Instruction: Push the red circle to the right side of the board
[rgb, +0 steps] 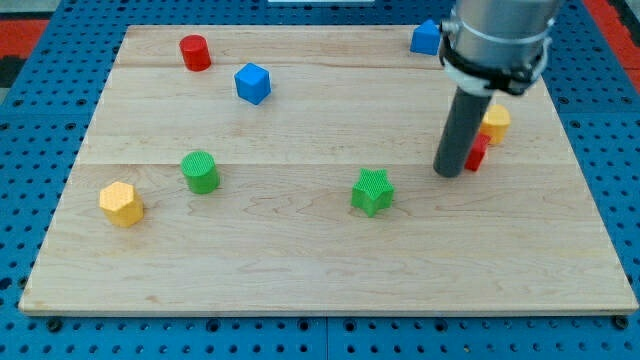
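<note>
Dark rod, my tip, touches a small red block.

My arm is a grey metal cylinder with a black band, ending in a straight dark rod

My tip rests on the worktop at about three o'clock, the dark rod upright beneath its grey collar.

Pale wooden board of joined planks, lying on a blue perforated surface dotted with holes. Red strip at far left, another at far right. Even, soft lighting.
</note>
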